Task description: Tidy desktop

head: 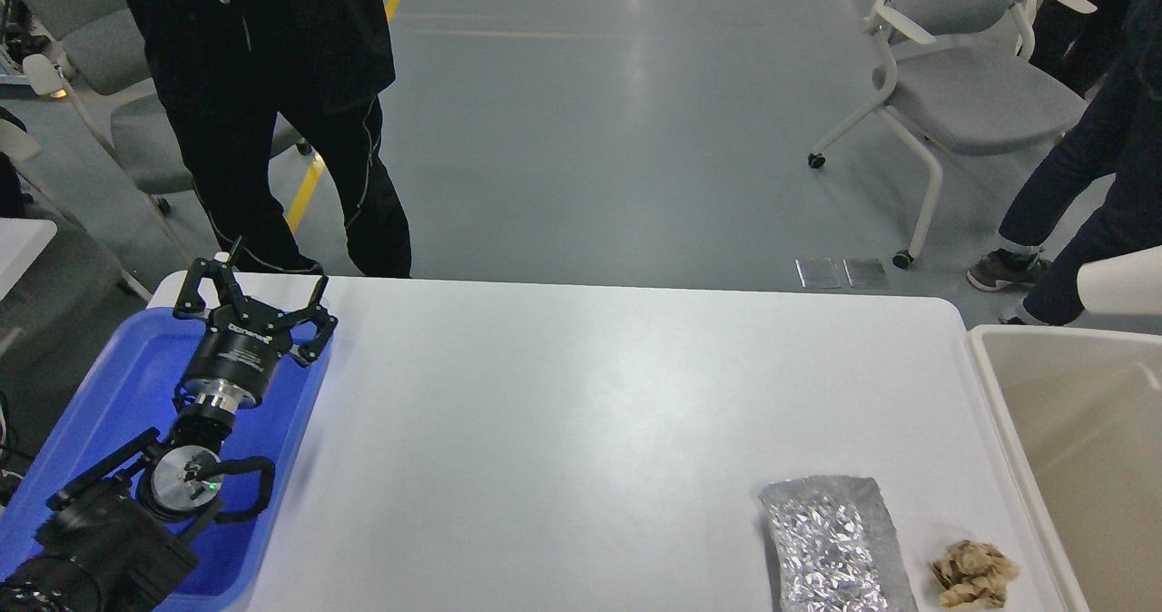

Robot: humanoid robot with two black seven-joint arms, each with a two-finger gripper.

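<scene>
The white desktop (pixel 581 394) fills the middle of the head view. A crinkled silver foil bag (pixel 835 544) lies flat on it at the near right. A small crumpled tan scrap (pixel 971 574) lies just right of the bag. My left gripper (pixel 259 290) is open and empty, held above the far end of the blue tray (pixel 109 385) at the desktop's left edge. It is far from the bag and the scrap. My right gripper is out of view.
A cream-beige bin (pixel 1071 449) stands against the desktop's right edge. A person in black (pixel 272 113) stands behind the far left corner. A grey chair (pixel 962 76) and another person's legs (pixel 1080 194) are at the back right.
</scene>
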